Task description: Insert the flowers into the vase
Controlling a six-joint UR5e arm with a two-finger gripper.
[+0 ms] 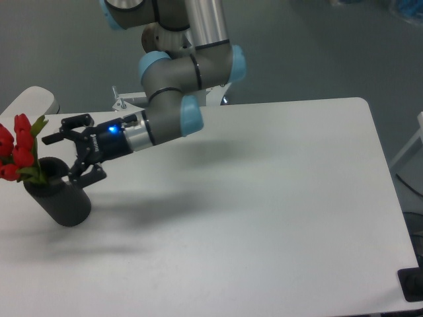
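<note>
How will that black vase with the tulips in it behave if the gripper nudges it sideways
The vase stands upright, but a sideways nudge may well tip it. Being a cylinder, it would probably roll once down. The flowers lean out to one side, likely pulling weight that way. The gripper is open beside it.

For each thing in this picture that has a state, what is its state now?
flowers: in the vase, red blooms sticking out of its mouth.
vase: on the table, upright, holding the flowers.
gripper: open, beside the vase mouth, holding nothing.
table: white, bearing the vase.
</note>
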